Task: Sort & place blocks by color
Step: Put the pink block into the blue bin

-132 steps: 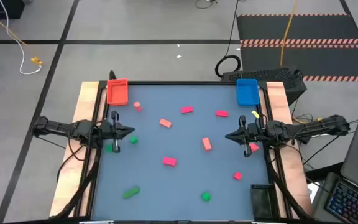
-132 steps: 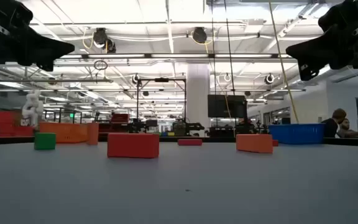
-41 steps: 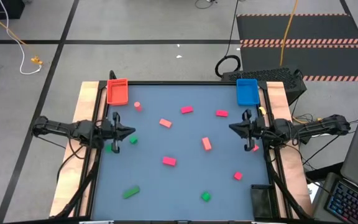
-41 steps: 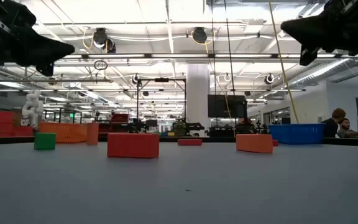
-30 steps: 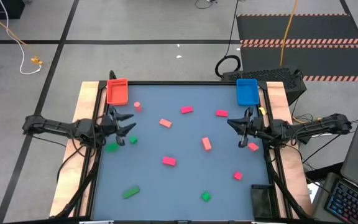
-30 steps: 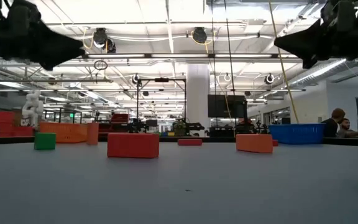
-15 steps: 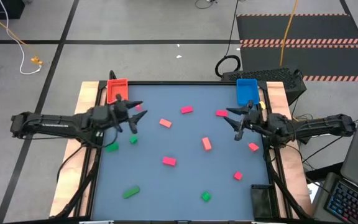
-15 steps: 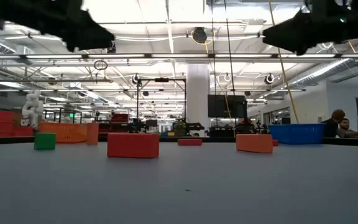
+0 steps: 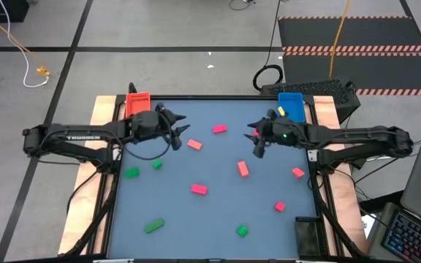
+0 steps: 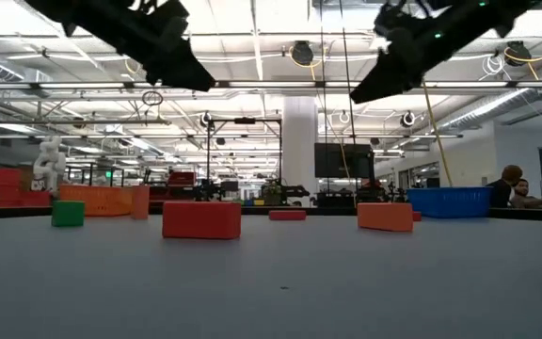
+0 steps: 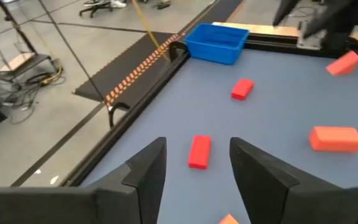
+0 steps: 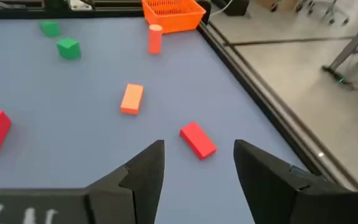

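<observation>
Both arms reach over the counter [image 9: 218,212]. The left gripper [image 9: 183,137] and right gripper [image 9: 254,143] have jaws released, holding no blocks [image 9: 199,189].

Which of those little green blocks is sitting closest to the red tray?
The green block sitting just right of another green one near the table's left edge. It lies nearest the red tray; the remaining two greens sit by the front edge.
</observation>
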Controlling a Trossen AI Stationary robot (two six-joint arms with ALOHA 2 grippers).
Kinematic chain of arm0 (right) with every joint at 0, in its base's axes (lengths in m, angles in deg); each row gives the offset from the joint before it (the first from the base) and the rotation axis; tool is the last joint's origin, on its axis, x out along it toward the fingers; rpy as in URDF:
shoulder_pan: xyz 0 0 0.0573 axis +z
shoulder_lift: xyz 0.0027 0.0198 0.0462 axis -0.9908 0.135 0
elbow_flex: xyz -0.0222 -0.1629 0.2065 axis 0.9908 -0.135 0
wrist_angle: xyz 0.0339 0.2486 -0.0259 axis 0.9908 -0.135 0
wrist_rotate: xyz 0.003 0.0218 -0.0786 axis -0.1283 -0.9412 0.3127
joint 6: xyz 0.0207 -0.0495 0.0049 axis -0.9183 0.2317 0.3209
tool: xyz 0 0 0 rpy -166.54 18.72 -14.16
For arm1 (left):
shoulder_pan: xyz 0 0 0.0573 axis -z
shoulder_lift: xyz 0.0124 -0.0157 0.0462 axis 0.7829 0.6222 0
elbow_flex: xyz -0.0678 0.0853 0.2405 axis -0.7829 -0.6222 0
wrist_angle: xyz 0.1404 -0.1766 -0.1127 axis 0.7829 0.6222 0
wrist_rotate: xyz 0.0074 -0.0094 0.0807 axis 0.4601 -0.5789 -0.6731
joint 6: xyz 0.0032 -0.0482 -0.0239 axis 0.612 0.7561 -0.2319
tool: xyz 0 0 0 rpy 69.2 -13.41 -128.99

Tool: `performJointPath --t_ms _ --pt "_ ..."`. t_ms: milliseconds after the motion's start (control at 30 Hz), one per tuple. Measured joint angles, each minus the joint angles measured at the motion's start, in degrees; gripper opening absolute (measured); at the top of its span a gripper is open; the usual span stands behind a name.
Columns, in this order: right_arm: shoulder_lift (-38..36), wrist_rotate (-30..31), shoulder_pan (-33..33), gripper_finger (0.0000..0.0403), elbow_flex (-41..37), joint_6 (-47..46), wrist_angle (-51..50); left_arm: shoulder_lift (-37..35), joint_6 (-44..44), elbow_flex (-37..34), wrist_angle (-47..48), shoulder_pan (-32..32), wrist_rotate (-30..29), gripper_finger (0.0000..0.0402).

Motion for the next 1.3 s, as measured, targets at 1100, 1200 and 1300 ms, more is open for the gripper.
performJointPath --t_ms 1100,1200,1300 --pt "21.0 -8.5 -17.5 0.0189 16.4 10.3 -26.2 3.3 3.3 12.5 15.5 -10.6 3.0 0.0149" --pt "21.8 -8.5 -17.2 0.0189 14.7 12.8 -25.7 3.3 1.8 12.5 12.6 -10.6 3.0 0.015" --pt "22.3 -8.6 -17.3 0.0189 13.1 13.4 -25.6 3.3 -0.8 12.5 10.0 -10.6 3.0 0.0149"
